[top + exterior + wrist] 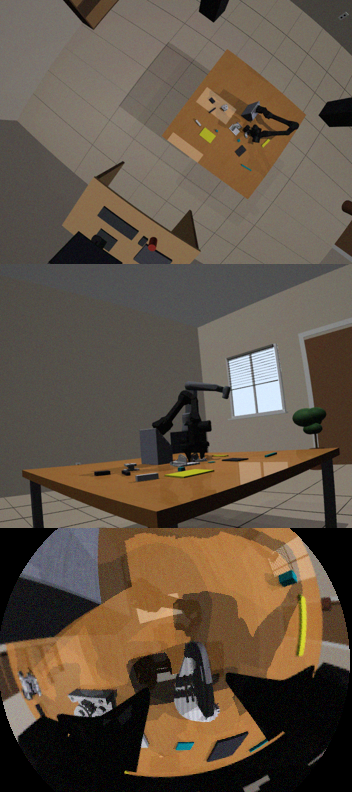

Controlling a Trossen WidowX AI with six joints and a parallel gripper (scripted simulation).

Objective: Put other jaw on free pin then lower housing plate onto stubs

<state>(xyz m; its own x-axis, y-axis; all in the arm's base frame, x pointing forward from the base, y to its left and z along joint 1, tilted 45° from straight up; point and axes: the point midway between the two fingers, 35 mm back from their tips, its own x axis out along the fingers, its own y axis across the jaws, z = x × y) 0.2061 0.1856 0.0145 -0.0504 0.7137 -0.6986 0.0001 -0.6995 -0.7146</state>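
Note:
My gripper (195, 458) (188, 684) is open and low over the table, its fingers on either side of the loose grey jaw (246, 135) (204, 678). The jaw is not clamped. Its rounded toothed end shows at the bottom in the wrist view. The grey base with the other jaw (234, 129) (181, 461) (92, 703) stands beside the gripper, left in the wrist view and partly behind a finger. Its pins are too small to make out. A small grey part (224, 107) (130, 466) (30, 685), apparently the housing plate, stands farther off.
A grey wedge-shaped block (249, 111) (148, 446) (62, 555) stands tall near the arm. A yellow plate (207, 135) (189, 473), dark plate (240, 150) (227, 747), yellow bar (265, 143) (302, 625), teal bar (246, 167) and small teal piece (238, 140) (184, 746) lie around.

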